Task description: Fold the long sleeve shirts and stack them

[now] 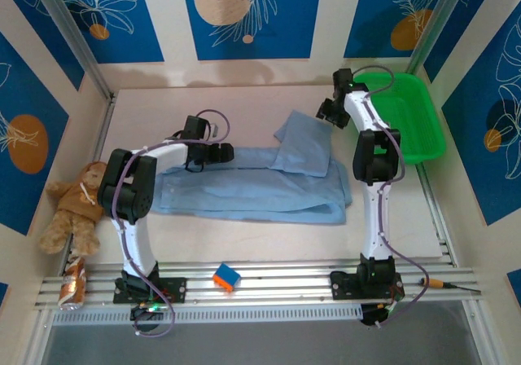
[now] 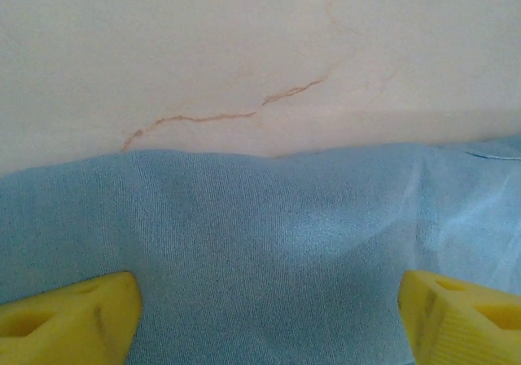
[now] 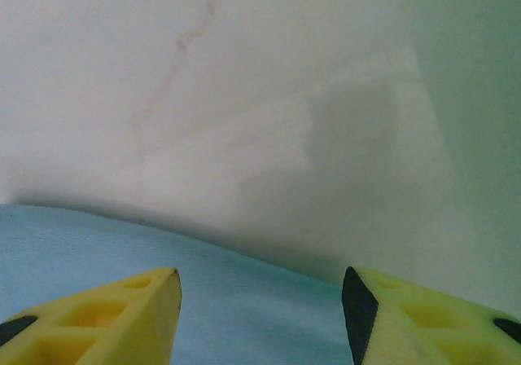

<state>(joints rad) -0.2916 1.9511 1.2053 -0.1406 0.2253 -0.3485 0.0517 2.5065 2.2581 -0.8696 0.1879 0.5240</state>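
We are looking down on a pale, smooth counter (image 1: 244, 247) where the light blue shirt (image 1: 244, 190) is lying in a long, flattened band across the middle. A squarish flap of the shirt is angling up at its right end, just beside the green plastic basket (image 1: 411, 112) with its solid walls. The fabric is thin and finely ribbed, rippling in soft folds in the left wrist view (image 2: 269, 243). There it is ending in a wavy edge against the counter's cream surface (image 2: 244, 47), which is veined with a faint brown crack.

The left pincer (image 1: 221, 154) is hanging over the band's far edge, its yellow wedge-shaped fingers (image 2: 69, 316) spread wide and gripping nothing. The right pincer (image 1: 326, 111) is hanging by the flap, its ribbed yellow fingers (image 3: 106, 320) parted with cloth (image 3: 81, 251) below them and nothing held.

A brown, plush teddy bear (image 1: 75, 206) is slumping at the counter's left edge. An orange-and-blue block (image 1: 226, 277) is sitting on the near rail.
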